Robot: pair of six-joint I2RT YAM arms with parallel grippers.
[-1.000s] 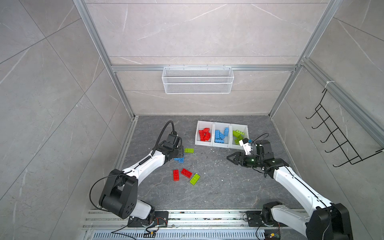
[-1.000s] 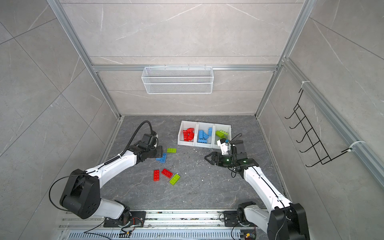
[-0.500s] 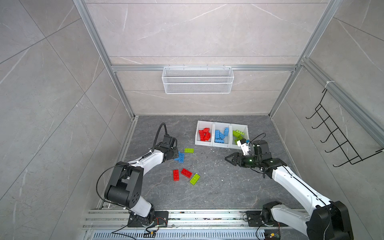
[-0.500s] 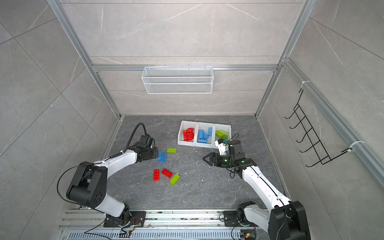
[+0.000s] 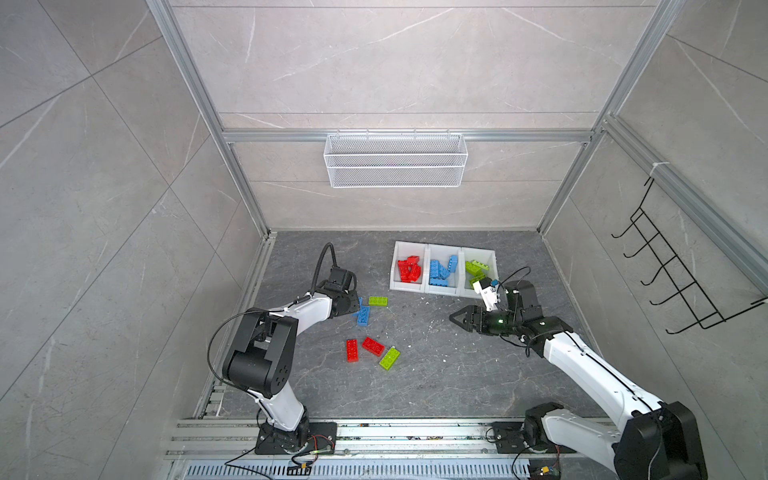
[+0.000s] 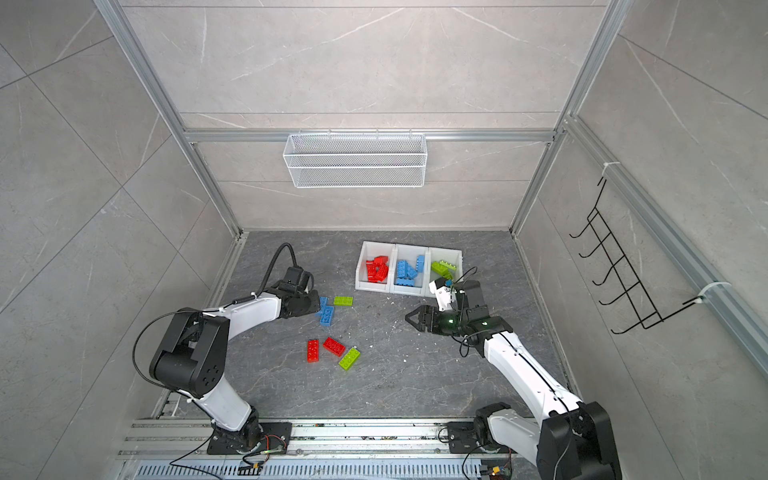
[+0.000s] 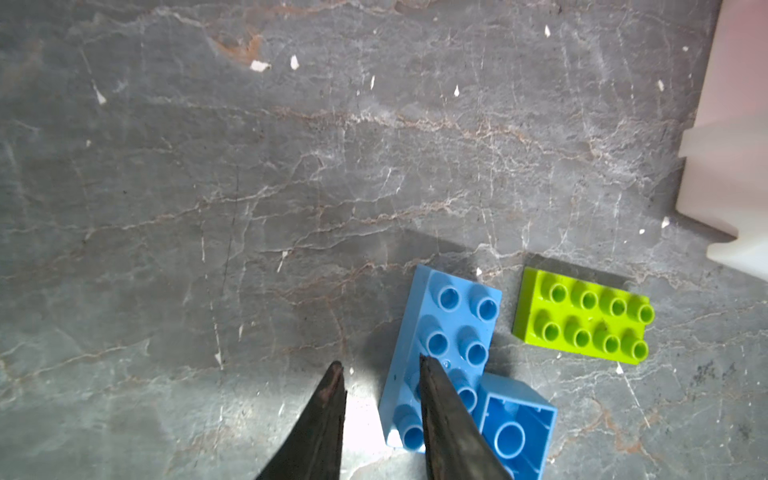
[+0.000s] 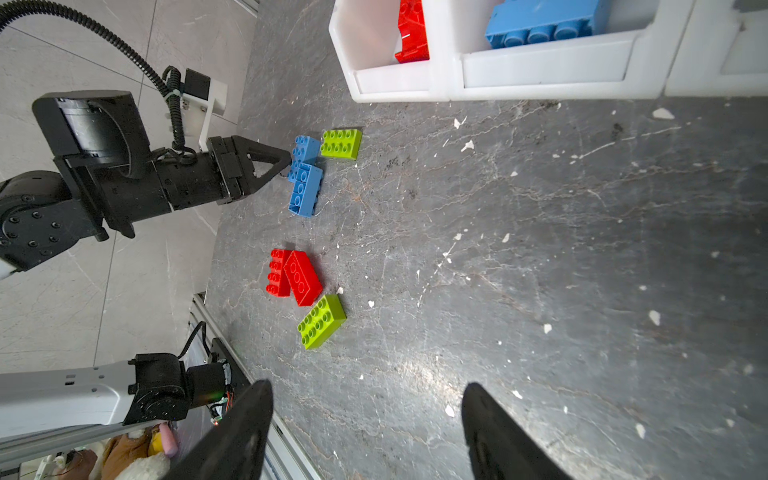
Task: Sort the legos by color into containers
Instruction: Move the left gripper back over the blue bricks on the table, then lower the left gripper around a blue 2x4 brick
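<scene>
Two blue legos lie touching on the floor, one studs up (image 7: 446, 328) and one turned over (image 7: 515, 428); in both top views they lie left of centre (image 5: 364, 316) (image 6: 326, 314). My left gripper (image 7: 378, 362) (image 5: 355, 305) (image 6: 314, 305) is low at them, its jaws a narrow gap apart. One finger lies over the studs-up brick and the other stands off its edge. A green lego (image 7: 582, 318) (image 5: 377, 301) lies beside them. My right gripper (image 8: 365, 386) (image 5: 454, 319) (image 6: 409, 319) hangs open and empty in front of the containers (image 5: 409, 286) (image 6: 372, 286) (image 8: 399, 79).
Nearer the front lie two red legos (image 5: 352, 350) (image 5: 372, 346) and a green one (image 5: 389, 358). The bins hold red, blue and green bricks, one colour each. A white wire basket (image 5: 395, 162) hangs on the back wall and a black hook rack (image 5: 673, 274) on the right wall.
My left gripper's jaws have narrowed at the blue legos and the left arm's elbow has swung in. My right gripper has drifted slightly left, still open.
</scene>
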